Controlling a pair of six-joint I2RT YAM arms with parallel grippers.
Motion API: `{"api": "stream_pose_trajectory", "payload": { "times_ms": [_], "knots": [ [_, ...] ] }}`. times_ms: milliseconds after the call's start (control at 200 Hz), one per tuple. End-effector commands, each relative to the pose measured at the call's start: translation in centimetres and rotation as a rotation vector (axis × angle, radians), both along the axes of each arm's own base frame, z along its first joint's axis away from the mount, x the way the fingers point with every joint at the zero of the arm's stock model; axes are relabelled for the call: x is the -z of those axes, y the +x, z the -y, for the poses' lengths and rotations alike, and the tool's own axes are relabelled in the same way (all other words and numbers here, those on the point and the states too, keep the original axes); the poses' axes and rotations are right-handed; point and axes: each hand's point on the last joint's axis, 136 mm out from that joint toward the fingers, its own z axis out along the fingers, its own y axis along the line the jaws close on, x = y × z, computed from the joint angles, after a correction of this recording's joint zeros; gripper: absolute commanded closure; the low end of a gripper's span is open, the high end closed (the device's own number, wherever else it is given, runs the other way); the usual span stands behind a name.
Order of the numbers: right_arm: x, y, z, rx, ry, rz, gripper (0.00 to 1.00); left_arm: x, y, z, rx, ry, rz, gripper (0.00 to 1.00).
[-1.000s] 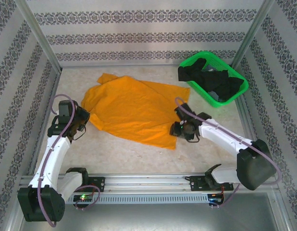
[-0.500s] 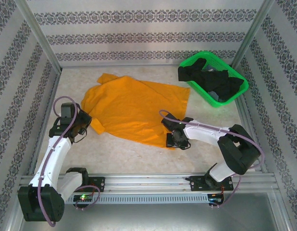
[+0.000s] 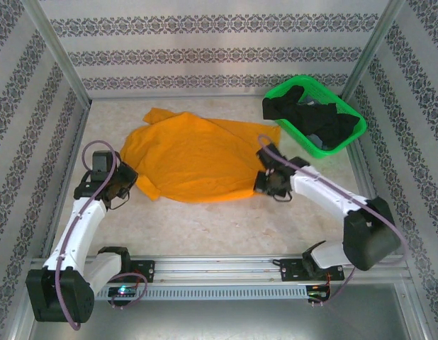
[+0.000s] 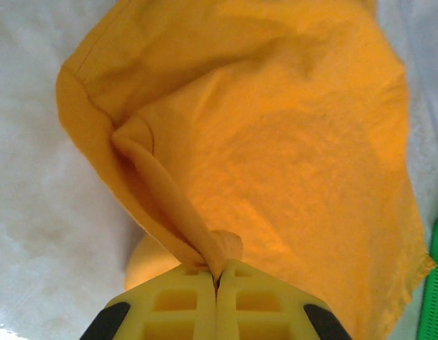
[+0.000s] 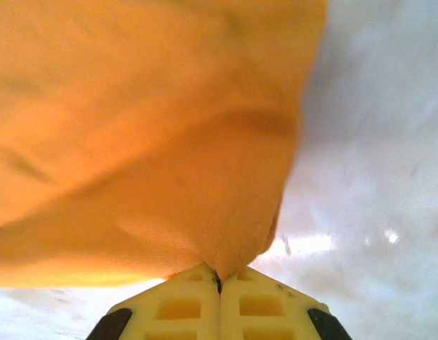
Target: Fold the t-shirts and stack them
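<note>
1. Orange t-shirt lies spread on the surface, long axis left-right.
2. Left gripper: jaws clamped on the shirt's left near edge. Right gripper: jaws clamped on its right near corner.
3. Cloth runs far-side from both jaws, so the fold probably goes near-to-far.
4. Count: one orange shirt. Black t-shirts heaped in the green basket, number unclear.
</note>
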Motion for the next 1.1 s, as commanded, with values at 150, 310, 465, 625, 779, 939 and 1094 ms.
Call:
{"api": "stream_pose_trajectory", "payload": {
  "times_ms": [150, 310, 465, 625, 779, 939, 1094],
  "knots": [
    [-17.5, 6.9, 0.4, -0.064, 0.035, 0.437, 1.00, -16.9, 1.9, -1.5, -0.030, 0.133, 0.395, 1.00],
    [-25.8, 6.8, 0.8, -0.032, 0.090, 0.661, 1.00, -25.1, -0.9, -3.1, -0.110, 0.213, 0.587, 1.00],
    [-32.2, 4.7, 0.8, -0.046, 0.122, 0.872, 1.00, -32.6, -4.7, -4.3, -0.175, 0.297, 0.776, 1.00],
    [-35.6, 3.9, 0.7, -0.048, 0.141, 0.967, 1.00, -36.1, -5.6, -4.7, -0.176, 0.360, 0.756, 1.00],
    [-36.2, 6.9, -0.3, -0.035, 0.184, 0.945, 1.00, -32.5, -1.0, -4.3, -0.095, 0.361, 0.509, 1.00],
    [-35.7, 12.6, -2.9, -0.058, 0.253, 0.891, 1.00, -29.3, 6.0, -4.3, -0.065, 0.323, 0.432, 1.00],
    [-34.9, 18.7, -4.6, -0.066, 0.337, 0.836, 1.00, -28.3, 12.1, -6.0, -0.032, 0.312, 0.424, 1.00]
  ]
}}
